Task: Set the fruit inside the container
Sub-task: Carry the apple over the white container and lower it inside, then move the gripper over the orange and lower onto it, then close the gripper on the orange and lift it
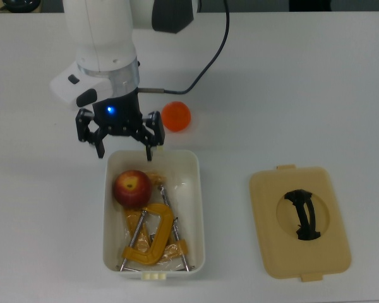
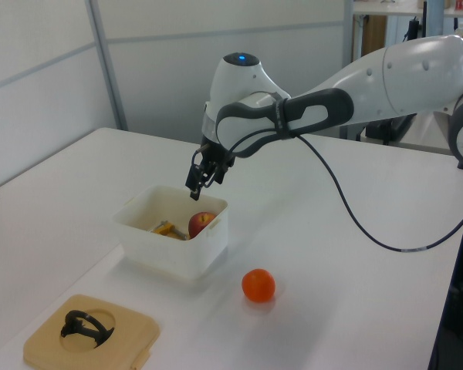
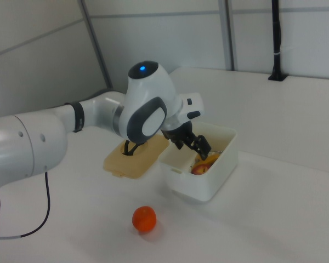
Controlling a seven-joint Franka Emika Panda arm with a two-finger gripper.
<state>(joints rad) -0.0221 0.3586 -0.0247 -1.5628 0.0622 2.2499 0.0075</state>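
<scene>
Top view, and the apple (image 1: 132, 187) sits inside the white tub (image 1: 198, 208), in its upper left part as the frame shows it, resting on the yellow C-clamps (image 1: 150, 235) that already fill the bottom. It looks settled rather than hanging, nothing touching it from above. Just over the tub's upper rim hangs the gripper (image 1: 121, 134), its fingers spread wide apart and holding nothing, which reads to me as a release made right above the opening so the fruit would land in the tub.

One fruit is in, one to go. The orange (image 1: 176, 117) lies on the white bench (image 1: 303, 95) just beyond the tub's upper edge, to the right of the gripper in the frame, close by but not touching it. In the left view it sits lower centre, well clear of the tub's wall.

Off at the right of the top view lies the beige lid (image 1: 300, 222) with its black handle, flat on the bench, apart from everything.
</scene>
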